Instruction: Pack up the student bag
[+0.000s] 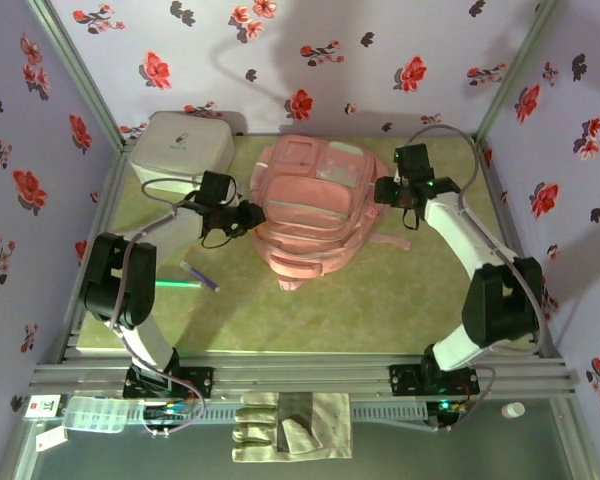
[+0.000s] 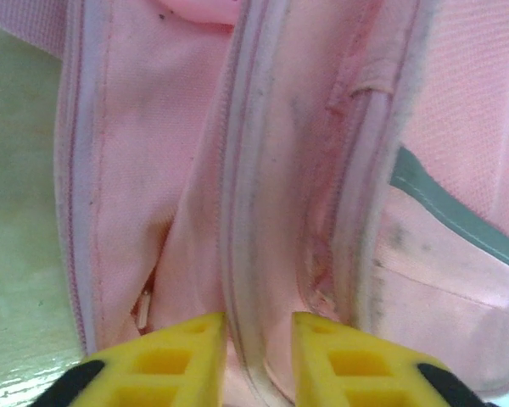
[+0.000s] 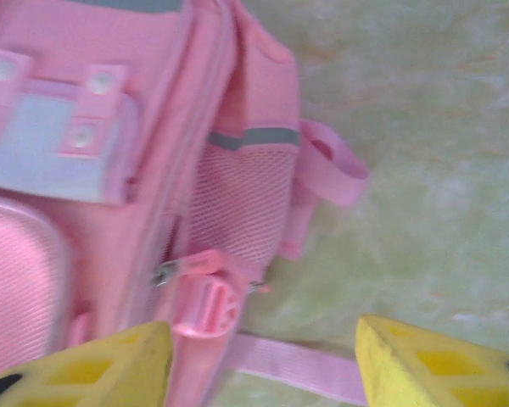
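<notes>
**A:** Where is the student bag lying?

**B:** The student bag (image 1: 305, 215) is lying flat on the green tabletop (image 1: 380, 300). It is stretching from the left fingers (image 2: 195, 343) at one side edge to the right fingers (image 3: 131, 360) at the other.

**A:** What are the left fingers doing?

**B:** They are standing a little apart, and a ridge of the bag's pink zip seam is running up between them. The seam is filling the gap, so I cannot tell whether they are pinching it or lying loose around it.

**A:** And the right fingers?

**B:** They are standing wide apart, released and gripping nothing. One finger is hanging over the bag and the other over bare tabletop. A pink buckle (image 3: 208, 309) is sitting just ahead of the gap, nearer the finger over the bag. A pink strap (image 3: 297, 365) is running across between the two tips. Beyond the buckle, a mesh side pocket (image 3: 242, 208) is showing.

**A:** Is anything else lying nearby?

**B:** A white-grey case (image 1: 180, 145) is sitting out past the left fingers, on the side away from the bag. A purple pen and a green pen (image 1: 200, 278) are lying on their near side, apart from the bag.
</notes>
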Controlling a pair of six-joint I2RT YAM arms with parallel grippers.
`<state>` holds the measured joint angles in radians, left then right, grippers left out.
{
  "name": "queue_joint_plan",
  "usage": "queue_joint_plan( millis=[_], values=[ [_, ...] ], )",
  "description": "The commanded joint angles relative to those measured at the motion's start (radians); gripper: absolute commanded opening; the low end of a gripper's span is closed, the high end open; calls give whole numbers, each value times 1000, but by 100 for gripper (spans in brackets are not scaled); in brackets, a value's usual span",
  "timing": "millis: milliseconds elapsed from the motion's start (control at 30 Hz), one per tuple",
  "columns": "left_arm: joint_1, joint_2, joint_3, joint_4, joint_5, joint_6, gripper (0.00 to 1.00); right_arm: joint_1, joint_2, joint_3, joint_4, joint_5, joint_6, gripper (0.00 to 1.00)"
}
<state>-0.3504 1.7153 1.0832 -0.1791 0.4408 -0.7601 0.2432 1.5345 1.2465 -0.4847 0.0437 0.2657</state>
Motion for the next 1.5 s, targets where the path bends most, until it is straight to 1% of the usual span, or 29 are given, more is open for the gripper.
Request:
queue_joint_plan(
  millis=[0,67,133,267,367,500,633,833,933,1100,1233,1467],
  values=[
    [5,-65,-3,-3,20,8,40,7,-43,-79,101,-211,60,65],
    [5,-81,-5,-5,11,13,47,8,-47,-120,172,-309,105,68],
    [4,-94,-6,-12,-8,17,50,11,-32,-138,231,-371,139,69],
    [1,-119,-5,-45,-55,46,55,31,45,-117,297,-427,168,72],
    [-1,-140,0,-74,-91,66,58,46,111,-71,301,-443,165,72],
    [-7,-164,5,-94,-109,91,62,66,176,-21,311,-453,166,72],
    [-17,-173,16,-104,-113,111,65,88,222,9,313,-430,172,73],
    [-47,-164,35,-79,-114,124,66,96,255,14,308,-387,178,73],
    [-62,-141,60,-73,-115,130,66,98,257,24,271,-385,159,73],
    [-83,-84,143,-102,-115,166,65,100,210,-10,187,-431,113,73],
    [-100,-17,220,-120,-114,194,65,105,146,-77,164,-523,118,73],
    [-125,98,357,-154,-113,217,64,123,60,-156,136,-612,91,73]
  ],
)
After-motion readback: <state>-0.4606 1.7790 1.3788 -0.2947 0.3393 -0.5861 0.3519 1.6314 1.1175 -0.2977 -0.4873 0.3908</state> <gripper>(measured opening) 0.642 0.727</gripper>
